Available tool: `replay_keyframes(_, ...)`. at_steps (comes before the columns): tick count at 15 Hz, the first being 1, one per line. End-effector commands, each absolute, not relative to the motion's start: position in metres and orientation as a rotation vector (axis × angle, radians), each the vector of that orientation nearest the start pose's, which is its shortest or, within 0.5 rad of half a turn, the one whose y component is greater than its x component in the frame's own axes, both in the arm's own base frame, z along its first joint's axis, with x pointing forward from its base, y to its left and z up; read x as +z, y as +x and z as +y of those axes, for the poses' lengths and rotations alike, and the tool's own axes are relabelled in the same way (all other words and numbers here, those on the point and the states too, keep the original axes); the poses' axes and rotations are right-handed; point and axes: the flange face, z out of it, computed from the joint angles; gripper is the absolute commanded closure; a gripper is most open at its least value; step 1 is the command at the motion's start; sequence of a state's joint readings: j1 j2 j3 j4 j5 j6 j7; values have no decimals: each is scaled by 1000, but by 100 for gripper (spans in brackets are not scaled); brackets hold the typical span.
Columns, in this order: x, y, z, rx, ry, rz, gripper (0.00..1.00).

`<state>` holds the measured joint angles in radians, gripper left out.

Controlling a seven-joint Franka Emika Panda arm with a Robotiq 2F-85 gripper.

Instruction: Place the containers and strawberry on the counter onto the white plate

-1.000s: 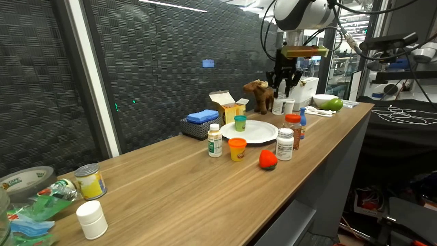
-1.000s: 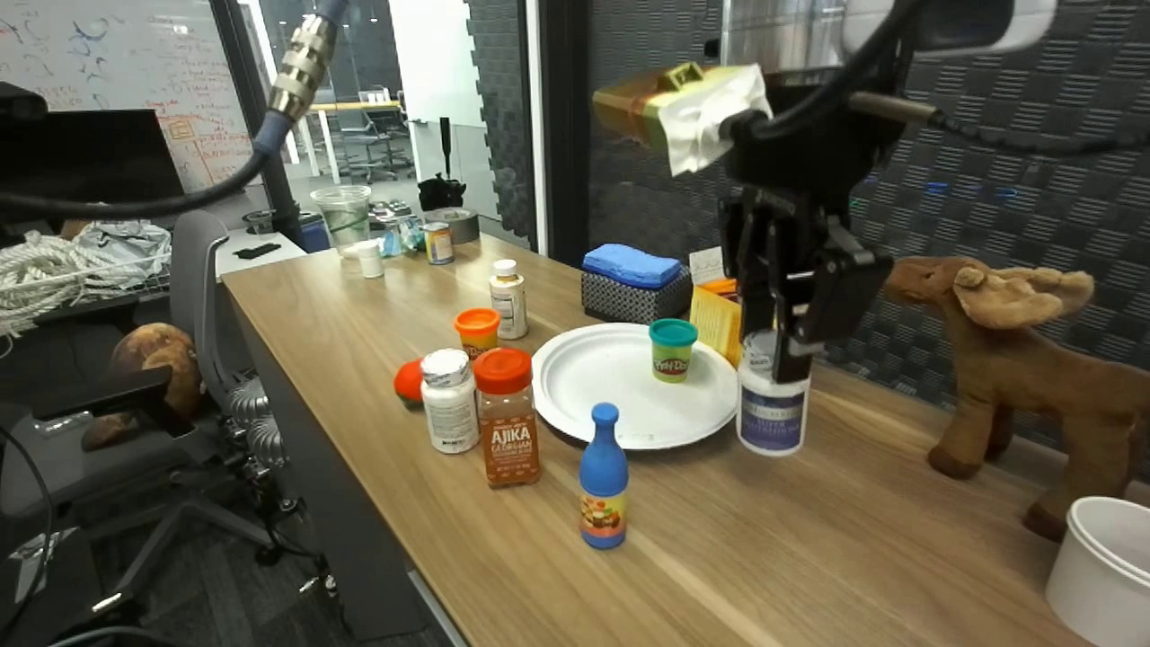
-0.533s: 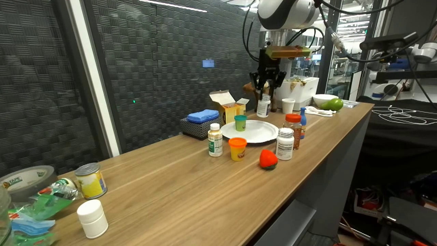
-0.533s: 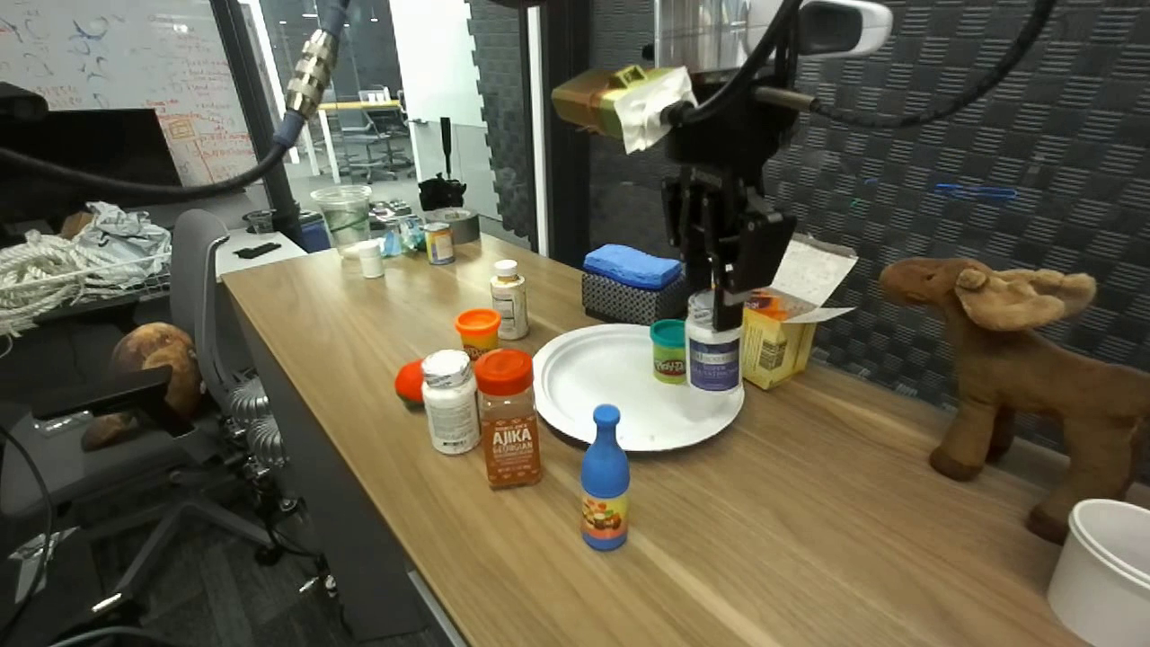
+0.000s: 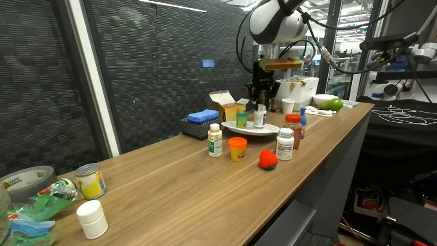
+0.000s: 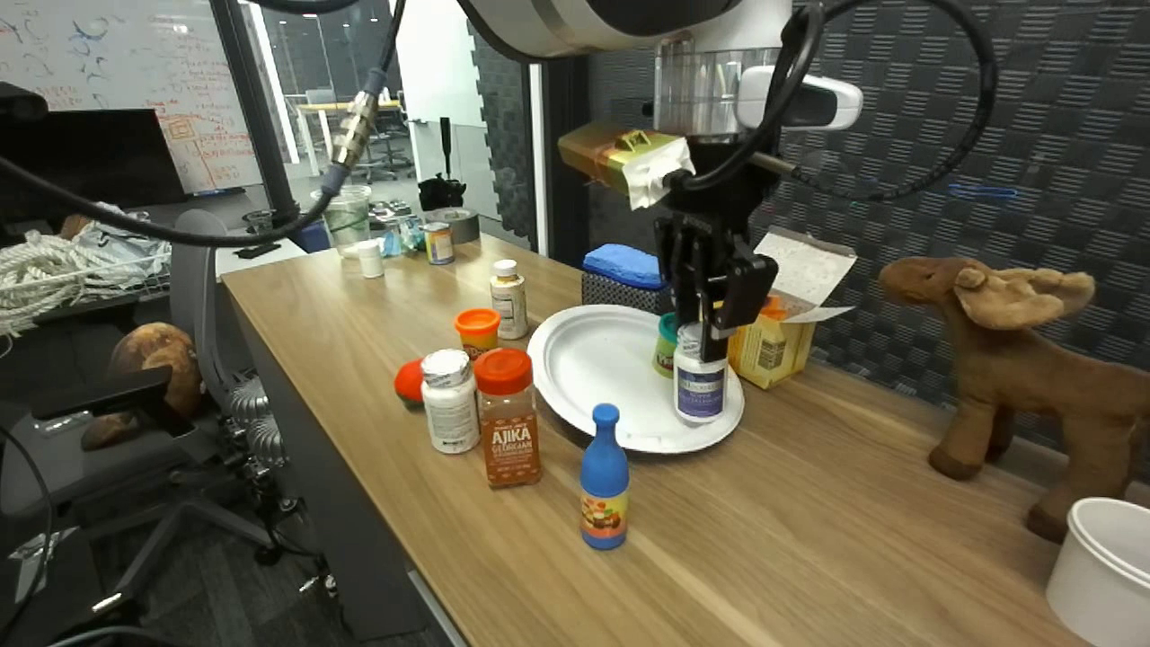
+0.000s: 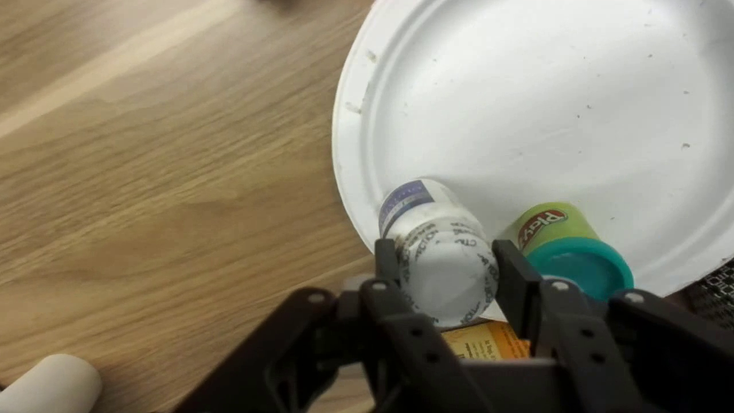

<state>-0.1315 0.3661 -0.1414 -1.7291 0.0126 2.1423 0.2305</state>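
My gripper (image 7: 440,252) is shut on a white bottle with a purple label (image 6: 700,394), round its cap, and holds it upright over the near edge of the white plate (image 6: 593,368). The bottle's base touches the plate, which looks tilted. A green tub with a teal lid (image 7: 579,261) stands on the plate beside the right finger. On the counter are a yellow tub with an orange lid (image 5: 237,150), a white-capped bottle (image 5: 215,141), a white bottle (image 5: 284,147), the red-lidded Ajika jar (image 6: 510,440), a blue bottle (image 6: 604,485) and the red strawberry (image 5: 268,159).
Behind the plate are an open yellow box (image 6: 773,346) and a patterned box with a blue cloth (image 5: 202,116). A toy moose (image 6: 1024,359) and white cups (image 6: 1105,575) stand on the counter. A can (image 5: 90,181) and white jar (image 5: 92,218) stand at the far end.
My gripper has carried the purple-label bottle from beside the moose to the plate and lowered it. The plate has tipped, and the green tub on it leans with it.
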Motion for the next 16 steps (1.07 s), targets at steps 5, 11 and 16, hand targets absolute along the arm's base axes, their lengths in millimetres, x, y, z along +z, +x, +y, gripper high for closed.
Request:
replay_keyframes(5, 378, 651, -144, -62, -3063, 702, 81)
replay_keyframes(11, 374, 655, -143, -81, -3079, 691, 81)
replay_keyframes(16, 374, 657, -147, -121, -3110, 668, 81)
